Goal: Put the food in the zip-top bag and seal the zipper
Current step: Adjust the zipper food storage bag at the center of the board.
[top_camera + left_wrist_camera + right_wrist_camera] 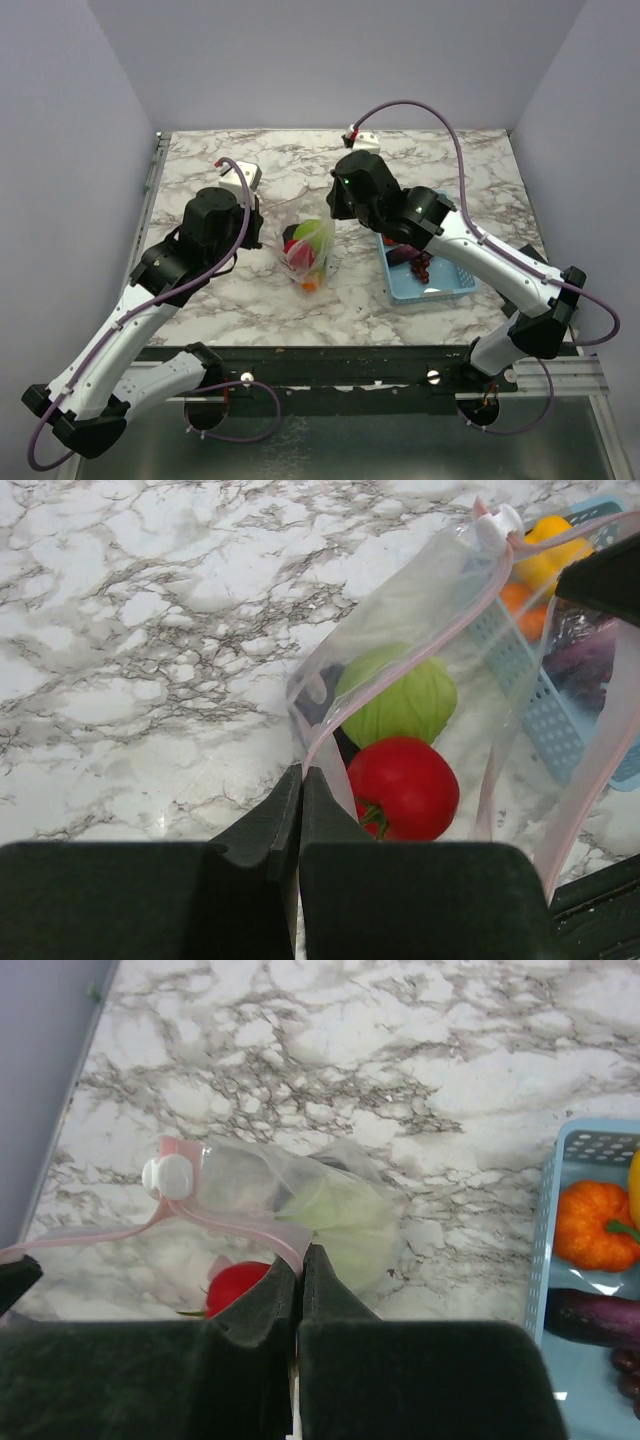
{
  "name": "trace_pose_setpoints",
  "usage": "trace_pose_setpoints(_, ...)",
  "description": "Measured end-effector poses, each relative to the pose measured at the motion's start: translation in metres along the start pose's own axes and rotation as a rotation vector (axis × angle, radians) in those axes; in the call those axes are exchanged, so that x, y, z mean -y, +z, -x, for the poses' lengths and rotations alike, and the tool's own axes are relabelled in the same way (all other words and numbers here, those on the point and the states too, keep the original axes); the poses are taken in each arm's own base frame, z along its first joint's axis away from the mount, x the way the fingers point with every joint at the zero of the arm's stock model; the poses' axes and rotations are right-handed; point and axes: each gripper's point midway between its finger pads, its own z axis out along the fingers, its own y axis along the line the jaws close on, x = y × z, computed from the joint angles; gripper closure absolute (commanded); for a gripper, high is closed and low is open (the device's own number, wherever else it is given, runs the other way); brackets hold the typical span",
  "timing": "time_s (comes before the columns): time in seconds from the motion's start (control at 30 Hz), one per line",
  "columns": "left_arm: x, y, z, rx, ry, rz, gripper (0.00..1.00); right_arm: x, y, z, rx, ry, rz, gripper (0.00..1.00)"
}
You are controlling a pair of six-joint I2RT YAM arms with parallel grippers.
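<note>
The clear zip-top bag [309, 252] hangs between my two grippers at the table's middle, mouth open. Its pink zipper strip [420, 645] carries a white slider [165, 1175]. Inside are a red tomato [405, 785], a green cabbage-like piece [400, 700] and an orange piece [311, 284]. My left gripper [301, 772] is shut on the bag's mouth edge at one side. My right gripper [301, 1252] is shut on the opposite mouth edge. More food lies in the basket: an orange pumpkin [595, 1222], a purple eggplant [595, 1315], dark red grapes [420, 266].
The light-blue basket [440, 290] stands right of the bag, under the right arm. Grey walls close the table at the back and both sides. A metal rail runs along the near edge.
</note>
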Motion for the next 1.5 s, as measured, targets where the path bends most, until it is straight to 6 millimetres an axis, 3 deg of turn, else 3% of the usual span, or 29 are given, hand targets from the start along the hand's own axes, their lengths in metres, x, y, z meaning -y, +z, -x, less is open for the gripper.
trace_pose_setpoints(0.13,-0.001,-0.008,0.003,0.017,-0.011,-0.006,1.0,-0.005,-0.012,0.019,0.045,0.009,0.029,0.99)
trace_pose_setpoints(0.27,0.0,-0.012,0.002,0.029,-0.019,-0.013,1.0,-0.005,-0.01,0.016,0.044,-0.001,0.028,0.99)
trace_pose_setpoints(0.37,-0.004,0.001,-0.024,-0.01,-0.02,0.007,1.0,-0.001,0.002,-0.002,0.01,-0.02,0.006,0.99)
trace_pose_setpoints(0.47,-0.006,0.019,-0.062,-0.114,-0.012,0.029,1.0,0.005,0.015,-0.023,-0.04,-0.049,-0.024,0.99)
trace_pose_setpoints(0.53,-0.005,0.023,-0.072,-0.15,-0.01,0.029,1.0,0.006,0.017,-0.028,-0.053,-0.057,-0.032,0.99)
trace_pose_setpoints(0.6,-0.003,0.019,-0.063,-0.132,-0.017,0.015,1.0,0.007,0.015,-0.027,-0.053,-0.06,-0.037,0.99)
trace_pose_setpoints(0.73,0.009,-0.006,-0.001,0.014,-0.053,-0.049,1.0,0.002,0.005,-0.005,-0.007,-0.043,-0.021,0.99)
trace_pose_setpoints(0.83,0.012,-0.021,0.027,0.103,-0.075,-0.073,1.0,0.002,-0.008,0.01,0.034,-0.023,-0.004,0.99)
trace_pose_setpoints(0.93,0.012,-0.018,0.022,0.108,-0.089,-0.074,1.0,0.003,-0.015,0.016,0.056,-0.01,0.004,0.99)
trace_pose_setpoints(1.1,0.009,0.024,-0.05,-0.093,-0.073,-0.024,1.0,0.012,0.001,-0.013,-0.002,-0.039,-0.031,0.99)
trace_pose_setpoints(1.17,0.009,0.03,-0.062,-0.142,-0.067,-0.017,1.0,0.013,0.008,-0.022,-0.023,-0.048,-0.042,0.99)
trace_pose_setpoints(1.23,0.01,0.026,-0.055,-0.13,-0.072,-0.025,1.0,0.012,0.009,-0.023,-0.026,-0.05,-0.044,0.99)
trace_pose_setpoints(1.4,0.013,0.001,0.001,0.025,-0.102,-0.052,1.0,0.007,0.001,-0.005,0.014,-0.027,-0.02,0.99)
trace_pose_setpoints(1.5,0.012,0.0,0.006,0.044,-0.106,-0.043,1.0,0.007,-0.006,0.001,0.03,-0.018,-0.01,0.99)
